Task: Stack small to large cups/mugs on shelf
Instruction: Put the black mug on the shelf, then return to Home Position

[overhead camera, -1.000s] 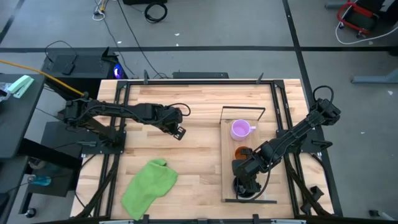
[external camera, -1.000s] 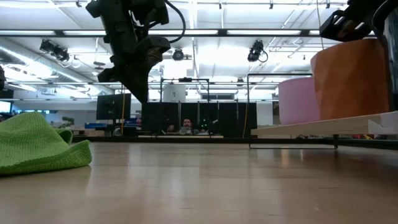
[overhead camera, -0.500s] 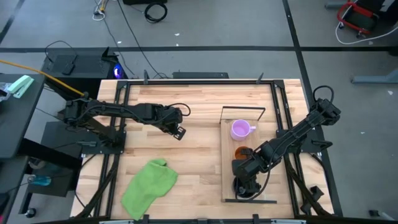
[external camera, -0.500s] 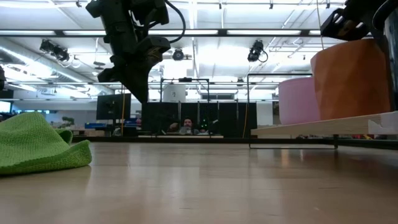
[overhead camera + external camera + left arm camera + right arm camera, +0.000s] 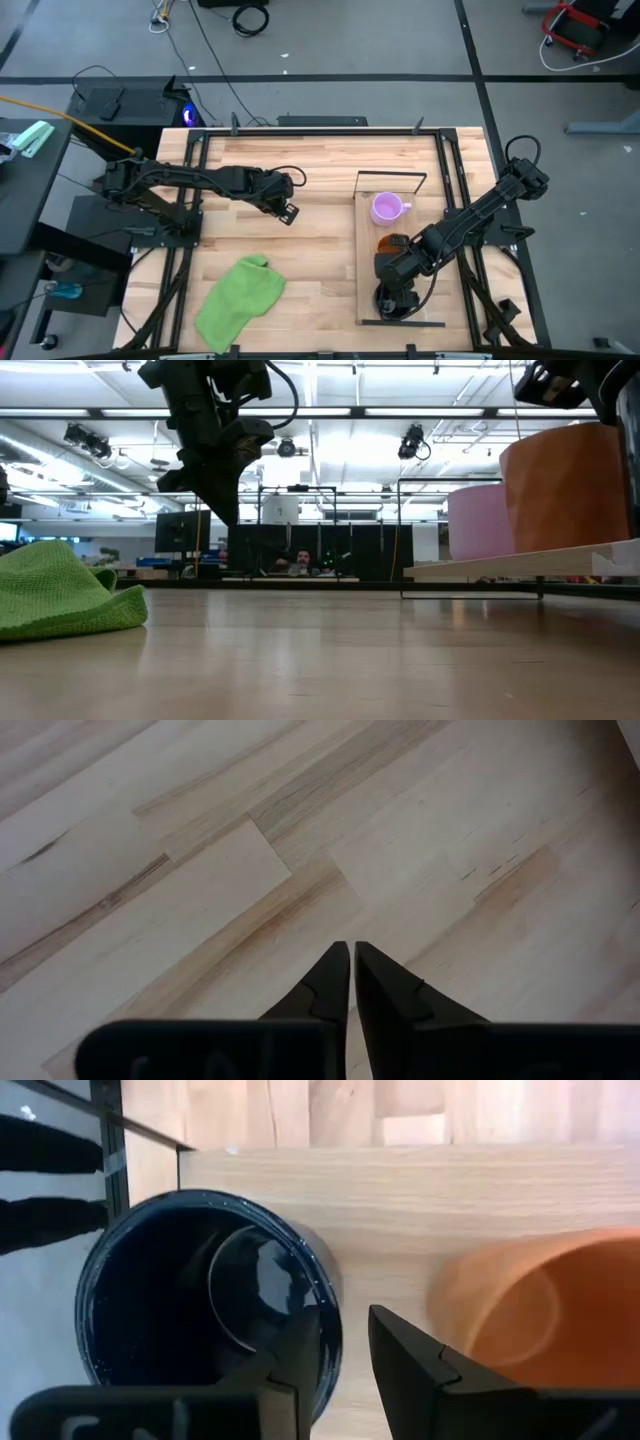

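Observation:
Three mugs stand upright on their bases in a row on the shelf (image 5: 366, 230) at the table's right. The purple mug (image 5: 385, 208) is farthest, the orange mug (image 5: 388, 245) is in the middle, and the black mug (image 5: 190, 1305) is nearest. My right gripper (image 5: 345, 1325) hangs open just above the black mug, pointing down. One finger is over the mug's inside and the other is outside its wall on the orange mug's side. My left gripper (image 5: 290, 213) hovers shut above bare tabletop left of the shelf.
A crumpled green cloth (image 5: 240, 300) lies at the near left of the table. The shelf's black wire frame (image 5: 392, 175) rises at its far end, and a black strip runs along its near end. Bare tabletop lies between the cloth and the shelf.

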`<state>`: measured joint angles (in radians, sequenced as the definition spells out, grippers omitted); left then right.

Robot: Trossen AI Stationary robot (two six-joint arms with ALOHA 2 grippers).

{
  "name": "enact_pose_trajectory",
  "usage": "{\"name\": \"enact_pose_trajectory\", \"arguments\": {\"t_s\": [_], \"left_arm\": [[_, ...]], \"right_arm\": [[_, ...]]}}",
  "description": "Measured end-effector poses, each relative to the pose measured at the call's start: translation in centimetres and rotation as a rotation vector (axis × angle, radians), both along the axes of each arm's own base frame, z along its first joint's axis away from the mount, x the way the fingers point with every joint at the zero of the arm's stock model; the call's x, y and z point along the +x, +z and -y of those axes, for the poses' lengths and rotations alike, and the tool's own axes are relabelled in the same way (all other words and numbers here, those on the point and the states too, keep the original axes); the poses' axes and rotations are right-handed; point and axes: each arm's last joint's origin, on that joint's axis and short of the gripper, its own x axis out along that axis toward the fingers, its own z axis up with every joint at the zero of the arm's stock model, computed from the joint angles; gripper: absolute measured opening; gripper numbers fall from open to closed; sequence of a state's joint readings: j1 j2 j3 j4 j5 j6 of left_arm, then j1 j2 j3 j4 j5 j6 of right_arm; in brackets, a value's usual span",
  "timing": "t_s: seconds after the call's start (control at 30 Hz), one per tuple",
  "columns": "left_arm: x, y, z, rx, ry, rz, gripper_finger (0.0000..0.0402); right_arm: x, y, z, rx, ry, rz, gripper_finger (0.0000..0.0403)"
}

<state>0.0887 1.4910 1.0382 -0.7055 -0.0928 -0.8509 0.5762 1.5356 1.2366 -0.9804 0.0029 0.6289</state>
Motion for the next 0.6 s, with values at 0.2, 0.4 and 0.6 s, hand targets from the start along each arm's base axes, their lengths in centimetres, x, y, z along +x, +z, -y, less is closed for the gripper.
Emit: {"name": "enact_pose_trajectory", "arguments": {"t_s": [0.2,0.4,0.6], "left_arm": [[0.0,0.0,0.0,0.0,0.0,0.001,0.0029],[0.0,0.0,0.0,0.0,0.001,0.001,0.003],[0.0,0.0,0.0,-0.022,0.051,0.012,0.0019]], "right_arm": [[-0.8,1.6,0.7,-0.004,-0.044,0.066,0.0098],[-2.6,4.3,2.0,0.043,-0.112,0.155,0.0098],[-5.3,7.7,3.8,0.152,-0.211,0.274,0.0098]]}}
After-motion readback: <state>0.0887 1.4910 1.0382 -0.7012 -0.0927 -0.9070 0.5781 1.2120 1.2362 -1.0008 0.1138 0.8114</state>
